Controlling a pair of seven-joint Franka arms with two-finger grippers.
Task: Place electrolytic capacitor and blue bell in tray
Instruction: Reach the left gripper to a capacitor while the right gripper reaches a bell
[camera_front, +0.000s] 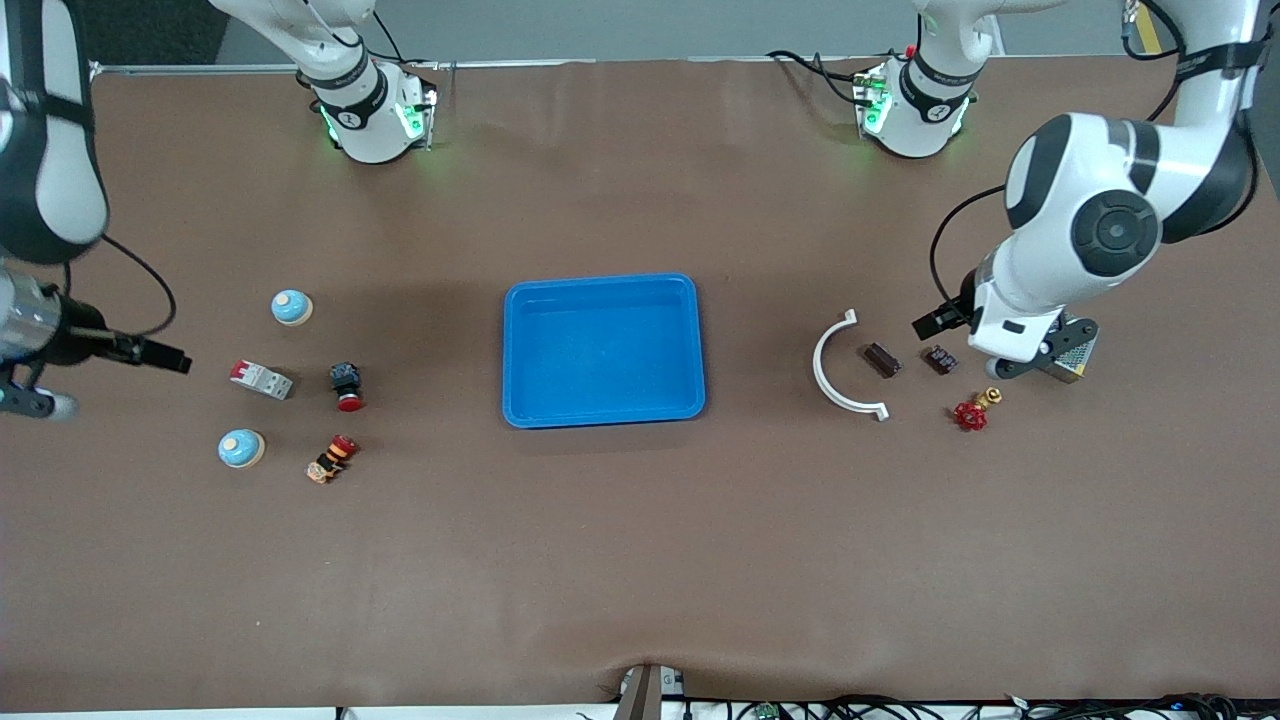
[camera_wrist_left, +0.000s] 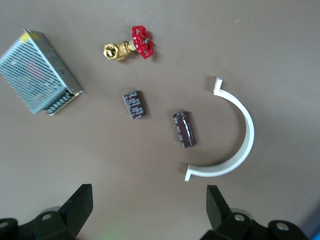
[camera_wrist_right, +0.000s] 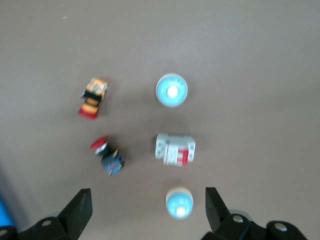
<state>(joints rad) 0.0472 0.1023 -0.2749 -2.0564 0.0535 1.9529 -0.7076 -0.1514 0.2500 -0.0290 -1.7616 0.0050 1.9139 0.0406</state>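
The blue tray (camera_front: 603, 350) is sitting mid-worktop (camera_front: 640, 560), open room all around its rim. Both tools are hanging released: the left tool (camera_wrist_left: 148, 212) over the two capacitors (camera_wrist_left: 184, 129) toward its end, the right tool (camera_wrist_right: 148, 212) over the two blue bells (camera_wrist_right: 171, 90) toward the other end.

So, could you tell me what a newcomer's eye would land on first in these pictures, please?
The bright-blue tray at the middle of the table, with nothing in it, stands out first. Toward the right arm's end sit two blue bells among small red-capped parts. Toward the left arm's end a white curved clamp lies beside two dark capacitors and a red-handled valve.
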